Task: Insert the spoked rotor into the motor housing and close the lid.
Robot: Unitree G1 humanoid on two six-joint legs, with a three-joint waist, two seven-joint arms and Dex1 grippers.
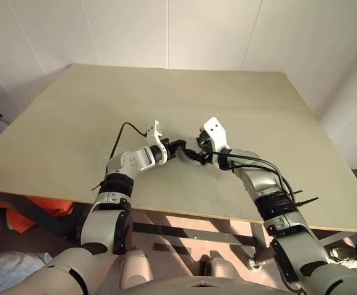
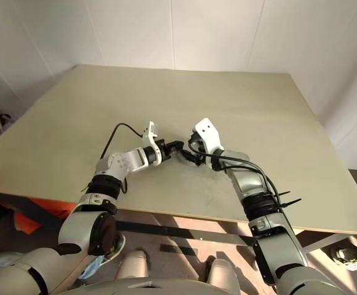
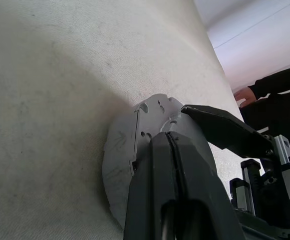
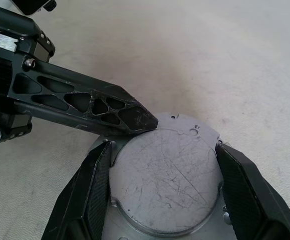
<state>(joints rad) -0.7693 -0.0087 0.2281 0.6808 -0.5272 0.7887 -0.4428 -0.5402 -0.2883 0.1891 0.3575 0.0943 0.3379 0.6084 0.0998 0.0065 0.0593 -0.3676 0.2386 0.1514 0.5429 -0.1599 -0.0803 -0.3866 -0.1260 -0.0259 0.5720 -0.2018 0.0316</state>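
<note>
The motor housing (image 4: 164, 185) is a round silver metal part lying on the table (image 1: 239, 98), with a smooth scratched face turned up. My right gripper (image 4: 162, 150) straddles it, one black finger (image 4: 92, 195) against each side, holding it. The left gripper (image 3: 168, 136) is shut with nothing between its fingers, and its tip (image 4: 149, 121) rests on the far edge of the housing's face. In the head views both grippers meet in front of me, well back from the table's front edge, the left gripper (image 1: 183, 149) pointing at the right gripper (image 1: 198, 153). The spoked rotor and the lid are out of view.
A person's hand (image 3: 244, 95) with a dark sleeve shows beyond the table's far side in the left wrist view. The beige tabletop stretches wide around the grippers. An orange object (image 1: 37, 212) lies below the table's front left edge.
</note>
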